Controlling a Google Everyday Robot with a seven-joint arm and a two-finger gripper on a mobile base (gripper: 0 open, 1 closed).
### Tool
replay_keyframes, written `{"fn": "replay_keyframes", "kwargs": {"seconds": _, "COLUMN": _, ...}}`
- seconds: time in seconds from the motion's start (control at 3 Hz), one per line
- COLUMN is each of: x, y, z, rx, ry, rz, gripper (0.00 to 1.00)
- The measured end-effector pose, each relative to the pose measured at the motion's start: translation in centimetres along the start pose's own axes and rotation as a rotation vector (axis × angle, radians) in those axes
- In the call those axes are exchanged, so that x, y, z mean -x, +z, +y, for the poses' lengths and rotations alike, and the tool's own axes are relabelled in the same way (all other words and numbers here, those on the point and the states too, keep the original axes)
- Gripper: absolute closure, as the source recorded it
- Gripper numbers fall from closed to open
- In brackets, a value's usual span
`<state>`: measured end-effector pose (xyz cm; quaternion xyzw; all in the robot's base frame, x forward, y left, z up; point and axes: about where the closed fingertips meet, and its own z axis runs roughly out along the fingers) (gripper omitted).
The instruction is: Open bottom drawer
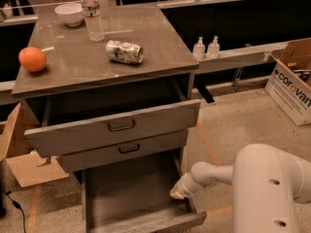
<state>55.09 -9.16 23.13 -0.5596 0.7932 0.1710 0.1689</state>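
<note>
Speckled flooring carries a grey cabinet [97,67]. Gripper [177,193] sits against the right side wall of the bottom drawer [126,193], which stands far out, extending to the gripper's left. Whether it is spread or closed cannot be told. Top drawer [116,125], above the gripper, stands partly out.

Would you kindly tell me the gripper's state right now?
Gripper: state cannot be told; it is at the right side wall of the open bottom drawer.

Lab-like workspace: speckled floor [233,125], cardboard box [291,89], pump bottles [199,49] on a ledge [243,57] off the worktop's [155,47] right edge. Gripper [178,193] at bottom drawer's [146,223] right wall.
</note>
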Motion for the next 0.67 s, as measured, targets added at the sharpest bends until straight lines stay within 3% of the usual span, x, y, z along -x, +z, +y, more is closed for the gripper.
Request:
{"fn": "replay_keyframes", "kwargs": {"seconds": 0.33, "x": -1.92, "y": -3.97, "z": -0.64, "rx": -0.096, "ry": 0.091, "rz": 0.014, "gripper": 1.00}}
{"fn": "replay_keyframes", "kwargs": {"seconds": 0.67, "x": -1.93, "y": -3.93, "z": -0.35, "rx": -0.096, "ry": 0.096, "rz": 0.015, "gripper": 0.83}}
